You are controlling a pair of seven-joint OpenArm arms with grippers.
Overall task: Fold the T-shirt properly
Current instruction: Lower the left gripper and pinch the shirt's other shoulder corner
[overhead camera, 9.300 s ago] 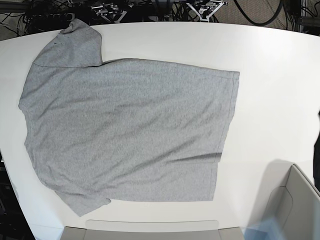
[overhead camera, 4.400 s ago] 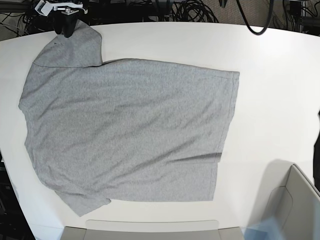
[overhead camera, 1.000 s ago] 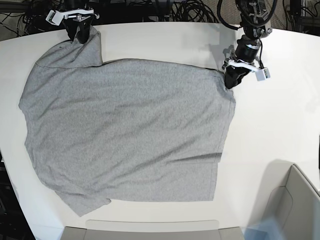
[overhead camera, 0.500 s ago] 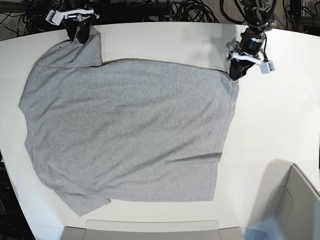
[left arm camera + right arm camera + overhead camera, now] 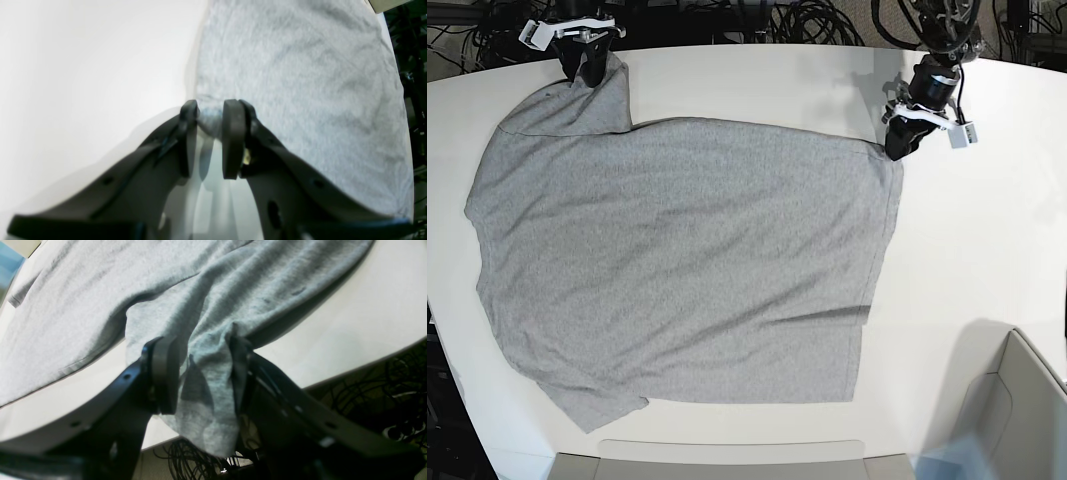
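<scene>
T-shirt (image 5: 677, 260) spread flat on white surface (image 5: 987, 230) | left fingers (image 5: 233, 140) part open around its hem corner | right fingers (image 5: 165, 373) part open around its sleeve edge

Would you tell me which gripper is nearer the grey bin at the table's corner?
Left. The left gripper is part open around the T-shirt hem corner, same side as the bin; the right gripper is part open around the far sleeve.
</scene>
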